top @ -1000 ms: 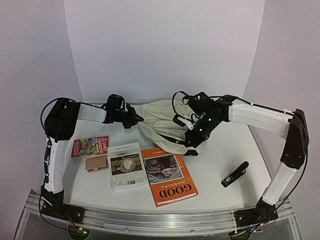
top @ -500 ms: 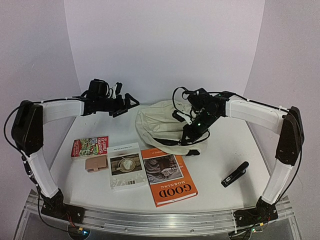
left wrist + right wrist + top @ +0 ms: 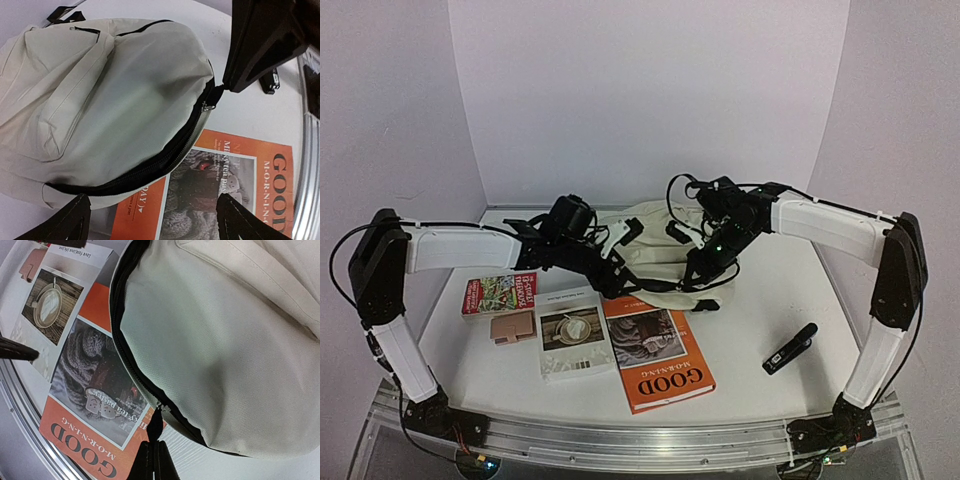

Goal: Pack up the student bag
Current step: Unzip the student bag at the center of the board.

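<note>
White table (image 3: pixel 770 290) bears student bag (image 3: pixel 650 245), lying left-right, zipper (image 3: pixel 150 171) toward front.

Bright, even light — soft shadows, top view grainy, wrist views sharper

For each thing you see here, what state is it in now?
student bag, lying flat, main zipper looks shut
right gripper, shut on zipper pull
left gripper, open, above the bag
orange book, closed, partly under the bag
white book, closed
red book, closed
</note>
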{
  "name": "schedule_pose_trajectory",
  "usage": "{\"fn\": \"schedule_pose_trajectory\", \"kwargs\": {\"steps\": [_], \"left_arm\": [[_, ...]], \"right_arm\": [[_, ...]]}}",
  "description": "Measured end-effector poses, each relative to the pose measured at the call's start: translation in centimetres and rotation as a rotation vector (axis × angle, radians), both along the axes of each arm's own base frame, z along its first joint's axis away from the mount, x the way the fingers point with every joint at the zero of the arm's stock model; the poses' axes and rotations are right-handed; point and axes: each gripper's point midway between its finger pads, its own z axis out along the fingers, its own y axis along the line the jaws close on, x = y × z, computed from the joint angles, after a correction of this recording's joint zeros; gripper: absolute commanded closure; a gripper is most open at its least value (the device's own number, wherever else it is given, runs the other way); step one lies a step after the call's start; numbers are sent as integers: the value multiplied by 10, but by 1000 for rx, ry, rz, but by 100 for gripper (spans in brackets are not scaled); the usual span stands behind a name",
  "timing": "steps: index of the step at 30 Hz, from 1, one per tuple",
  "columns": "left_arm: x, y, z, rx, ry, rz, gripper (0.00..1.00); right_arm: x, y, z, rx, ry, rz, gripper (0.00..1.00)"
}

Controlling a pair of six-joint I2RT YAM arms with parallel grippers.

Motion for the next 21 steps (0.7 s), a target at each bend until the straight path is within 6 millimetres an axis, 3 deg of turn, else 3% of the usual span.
{"fn": "schedule_pose_trajectory", "kwargs": {"steps": [6,9,13,16,21], "left_arm": [[3,-25,-33,117,-92,-63,27],[7,-38,-41,147,-129,-81,47],[12,-42,-41,169,-169,-74,85],[16,-41,-41,181,-185,-61,94],[20,-37,-41,195,-207,-41,99]], "right_arm": [[1,-1,0,0,2,-6,100],[1,-1,0,1,3,-9,100],[3,-3,0,1,5,-19,100],[7,-9,-1,-1,7,-36,100],[16,-31,-13,-22,27,-85,100]]}}
